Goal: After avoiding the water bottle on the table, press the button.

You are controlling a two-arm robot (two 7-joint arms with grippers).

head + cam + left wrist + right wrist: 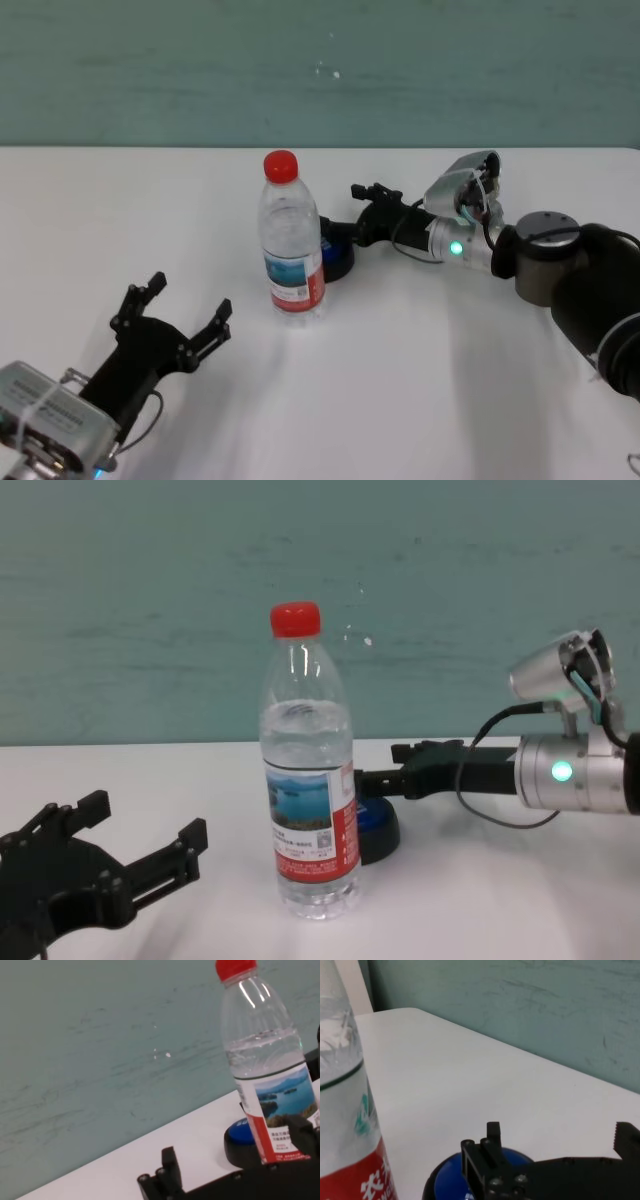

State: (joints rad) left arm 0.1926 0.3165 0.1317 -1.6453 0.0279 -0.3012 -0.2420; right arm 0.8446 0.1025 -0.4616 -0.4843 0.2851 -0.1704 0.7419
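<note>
Our right gripper point(550, 1145), fingers apart and empty, over the button point(470, 1180) half-hidden behind the part-filled water bottle point(291, 240); left gripper point(178, 312) spread, near-left.

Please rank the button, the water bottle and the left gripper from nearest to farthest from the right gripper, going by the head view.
1. Button: right at the right gripper tips, behind the bottle.
2. Water bottle: upright, just left of the button.
3. Left gripper: open, near-left table corner.

Even, fairly bright overhead light falls on the plain white tabletop point(420, 380), leaving only faint soft shadows. Small glints streak the tall clear plastic bottle point(307, 780). In the right wrist view that bottle looms blurred.
</note>
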